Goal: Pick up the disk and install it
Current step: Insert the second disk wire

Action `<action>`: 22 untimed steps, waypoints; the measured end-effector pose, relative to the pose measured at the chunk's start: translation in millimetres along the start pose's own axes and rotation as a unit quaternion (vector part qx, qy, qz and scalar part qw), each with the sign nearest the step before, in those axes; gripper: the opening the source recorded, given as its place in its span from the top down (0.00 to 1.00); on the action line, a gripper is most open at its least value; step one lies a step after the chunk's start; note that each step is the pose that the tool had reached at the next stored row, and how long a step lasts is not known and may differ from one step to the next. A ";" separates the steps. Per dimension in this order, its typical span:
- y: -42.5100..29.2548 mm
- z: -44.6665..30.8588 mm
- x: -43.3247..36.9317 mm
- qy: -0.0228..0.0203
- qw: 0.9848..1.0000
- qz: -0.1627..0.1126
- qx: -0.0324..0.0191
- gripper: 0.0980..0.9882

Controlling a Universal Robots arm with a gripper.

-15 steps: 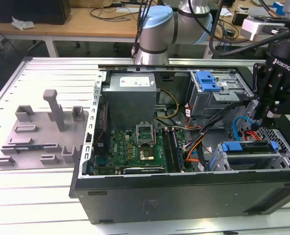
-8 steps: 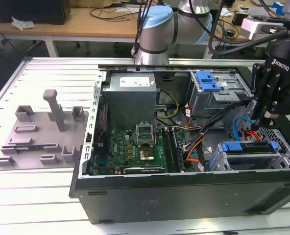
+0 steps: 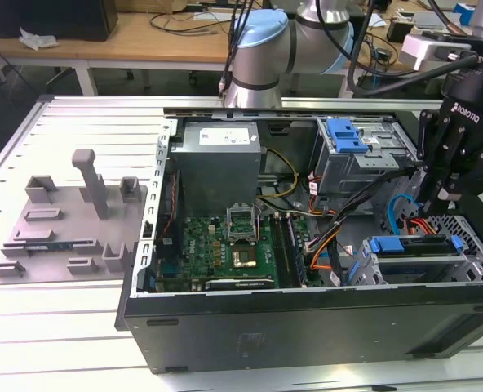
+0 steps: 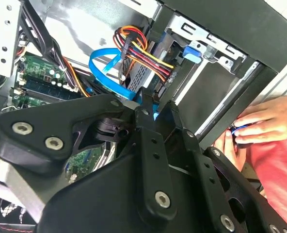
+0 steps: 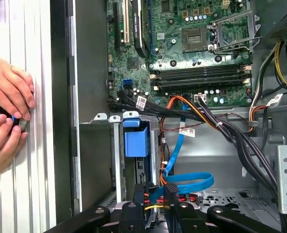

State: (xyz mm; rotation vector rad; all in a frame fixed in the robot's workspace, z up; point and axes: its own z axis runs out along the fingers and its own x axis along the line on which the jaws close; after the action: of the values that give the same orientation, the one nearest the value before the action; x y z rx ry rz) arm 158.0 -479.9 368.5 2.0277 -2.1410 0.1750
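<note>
1. The open computer case [image 3: 307, 327] lies on the slatted table [image 3: 62, 327].
2. The gripper [image 3: 447, 194] hangs at about 3 o'clock in the exterior view, above the drive cage [image 3: 470, 269]; it is partly open.
3. The disk [image 3: 413, 249] sits in this cage, at 4 o'clock: a flat grey body with a blue plastic carrier around it.
4. I judge the disk stiff, rather heavy for its size and sensitive to shocks; the firm side edges of the carrier seem the best place to hold.
5. A person's hands [image 5: 5, 116] rest beside the case.
</note>
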 end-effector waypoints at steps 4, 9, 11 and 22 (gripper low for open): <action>-0.9 1.8 6.0 0.000 1.000 0.006 -0.004 0.77; -1.1 2.5 8.4 0.000 1.000 0.010 -0.006 1.00; -1.1 2.5 8.5 0.000 1.000 0.010 -0.006 1.00; 0.7 1.1 1.9 0.003 1.000 0.010 -0.007 0.85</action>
State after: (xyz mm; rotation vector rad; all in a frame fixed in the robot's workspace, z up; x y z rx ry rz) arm 157.1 -481.9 367.9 1.9956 -2.1543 0.1692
